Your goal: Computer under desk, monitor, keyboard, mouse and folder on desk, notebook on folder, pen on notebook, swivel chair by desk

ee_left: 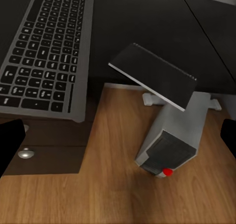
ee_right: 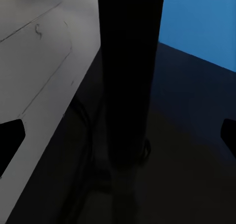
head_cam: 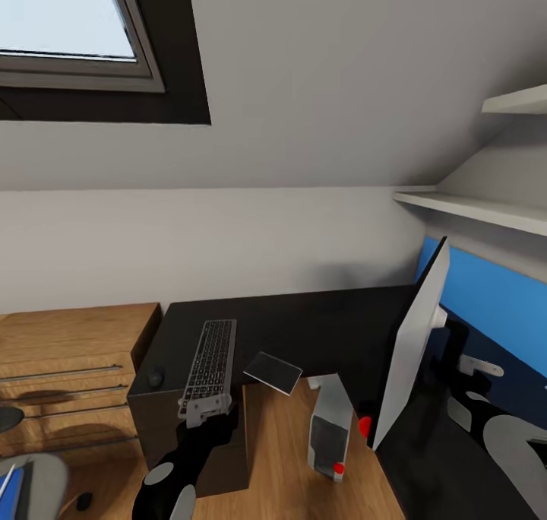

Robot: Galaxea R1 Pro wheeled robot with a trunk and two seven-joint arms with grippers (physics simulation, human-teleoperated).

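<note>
the left gripper (ee_left: 118, 140) hangs wide open and empty, fingers (ee_left: 10, 140) apart, just short of the keyboard (head_cam: 209, 366) on the desk (head_cam: 319, 322), with the tilted computer (head_cam: 330, 427) beside it on the floor and the monitor (head_cam: 410, 345) beyond; the right gripper (ee_right: 118, 135), likewise open, faces the monitor's stand (ee_right: 129, 76).

A light wooden dresser (head_cam: 68, 353) stands against the white wall (head_cam: 228, 231). Above it is a skylight (head_cam: 68, 18). Two white shelves (head_cam: 486, 208) hang opposite.
</note>
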